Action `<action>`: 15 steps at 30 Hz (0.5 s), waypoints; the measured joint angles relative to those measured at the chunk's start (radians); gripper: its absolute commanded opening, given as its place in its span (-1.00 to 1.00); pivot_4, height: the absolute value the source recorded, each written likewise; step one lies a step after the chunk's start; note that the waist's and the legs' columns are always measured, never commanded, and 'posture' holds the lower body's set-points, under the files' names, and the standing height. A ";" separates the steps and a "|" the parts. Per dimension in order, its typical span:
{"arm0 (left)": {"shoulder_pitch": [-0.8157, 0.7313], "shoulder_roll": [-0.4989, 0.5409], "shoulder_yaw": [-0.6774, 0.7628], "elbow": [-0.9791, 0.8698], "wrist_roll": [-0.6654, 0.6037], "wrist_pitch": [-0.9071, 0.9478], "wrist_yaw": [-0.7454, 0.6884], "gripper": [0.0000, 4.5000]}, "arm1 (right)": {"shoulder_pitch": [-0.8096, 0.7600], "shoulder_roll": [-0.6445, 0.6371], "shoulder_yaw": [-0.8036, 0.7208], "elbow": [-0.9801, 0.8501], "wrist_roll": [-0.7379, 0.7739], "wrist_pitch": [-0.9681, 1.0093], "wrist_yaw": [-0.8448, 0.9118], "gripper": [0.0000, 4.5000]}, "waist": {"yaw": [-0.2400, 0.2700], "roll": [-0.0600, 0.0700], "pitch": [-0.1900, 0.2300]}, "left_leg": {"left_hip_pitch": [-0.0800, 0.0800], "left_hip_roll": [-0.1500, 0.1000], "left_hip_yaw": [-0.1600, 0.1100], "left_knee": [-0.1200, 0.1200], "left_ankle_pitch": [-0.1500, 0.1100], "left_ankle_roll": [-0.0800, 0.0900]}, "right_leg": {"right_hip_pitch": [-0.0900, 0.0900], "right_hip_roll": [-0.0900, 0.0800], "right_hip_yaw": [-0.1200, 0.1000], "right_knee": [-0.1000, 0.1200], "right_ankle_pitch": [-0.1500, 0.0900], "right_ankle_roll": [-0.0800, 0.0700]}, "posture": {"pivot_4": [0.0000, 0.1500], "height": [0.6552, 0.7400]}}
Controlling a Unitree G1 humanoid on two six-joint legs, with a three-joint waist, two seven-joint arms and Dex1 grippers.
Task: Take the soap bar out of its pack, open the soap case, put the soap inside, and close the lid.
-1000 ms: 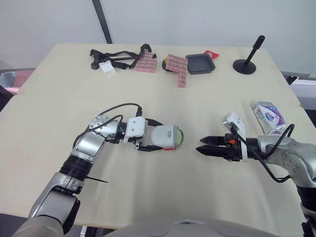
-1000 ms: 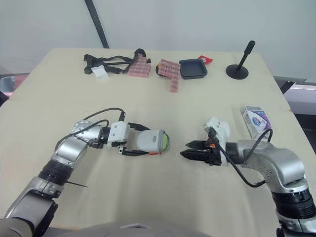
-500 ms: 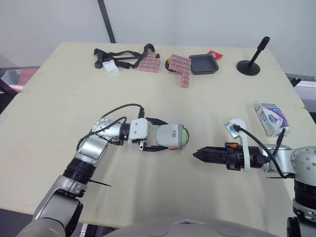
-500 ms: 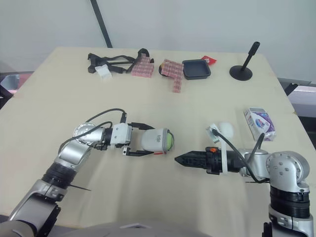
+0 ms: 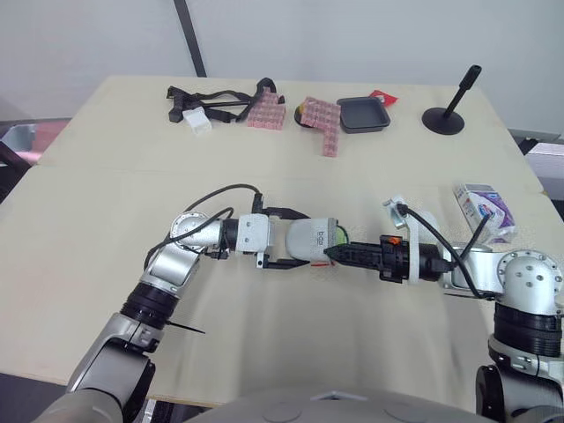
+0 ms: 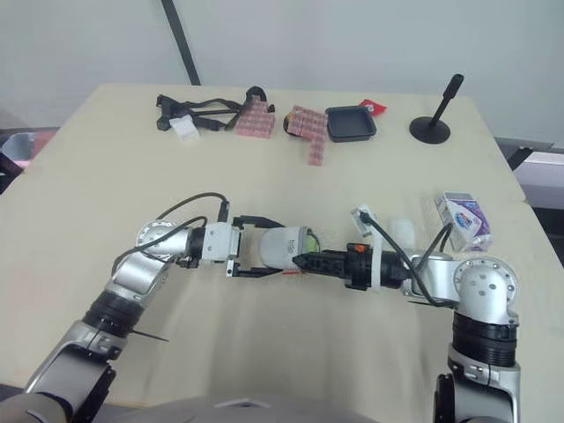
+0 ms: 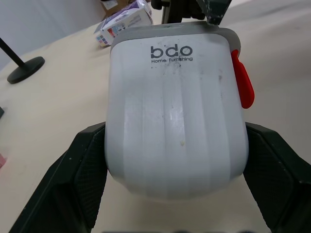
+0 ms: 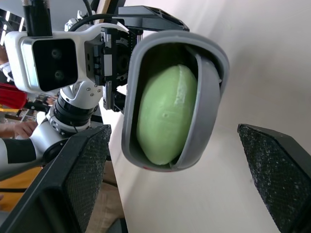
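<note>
Holding the soap case (image 7: 175,121) on its side near the middle of the desk (image 5: 106,203), the left hand (image 5: 286,240) was clamped across its white body, and the green soap bar (image 8: 165,114) already sat inside, so unpacking, opening and loading looked done. The right hand (image 5: 335,253), fingers apart, pointed into the case's mouth, where the grey lid seemed ajar; closing it appeared the only step left. The pack (image 5: 480,210) lay well apart near the desk's right edge.

Left gripper (image 5: 293,240) clasping soap case (image 5: 319,238), right gripper (image 5: 340,254) tip at its mouth; soap pack (image 5: 481,210) far right
</note>
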State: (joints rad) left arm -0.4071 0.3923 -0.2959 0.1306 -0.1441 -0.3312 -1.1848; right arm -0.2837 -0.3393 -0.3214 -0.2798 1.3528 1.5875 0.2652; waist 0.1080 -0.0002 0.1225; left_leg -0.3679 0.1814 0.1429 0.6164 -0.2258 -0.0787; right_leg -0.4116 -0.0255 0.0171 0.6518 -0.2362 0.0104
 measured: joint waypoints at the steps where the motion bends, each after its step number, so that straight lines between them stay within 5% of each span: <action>1: 0.000 0.000 0.000 0.000 0.001 -0.005 0.001 0.53 | 0.000 0.002 0.002 0.000 0.013 -0.006 -0.018 0.99 | 0.000 0.000 0.000 | 0.000 0.000 0.000 0.000 0.000 0.000 | 0.000 0.000 0.000 0.000 0.000 0.000 | 1.00 1.00; 15: -0.009 -0.004 -0.001 0.010 0.029 -0.033 0.021 0.53 | -0.001 -0.025 0.109 0.040 0.163 -0.141 -0.186 0.99 | -0.003 0.000 0.000 | 0.000 0.000 0.000 0.000 0.000 -0.001 | 0.000 0.001 0.000 0.000 0.000 0.000 | 1.00 1.00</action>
State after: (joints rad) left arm -0.4166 0.3886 -0.2970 0.1402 -0.1147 -0.3638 -1.1636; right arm -0.2847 -0.3641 -0.2123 -0.2402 1.5156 1.4462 0.0789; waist 0.1055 -0.0002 0.1226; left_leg -0.3680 0.1809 0.1427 0.6161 -0.2256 -0.0797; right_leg -0.4115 -0.0250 0.0170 0.6516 -0.2362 0.0106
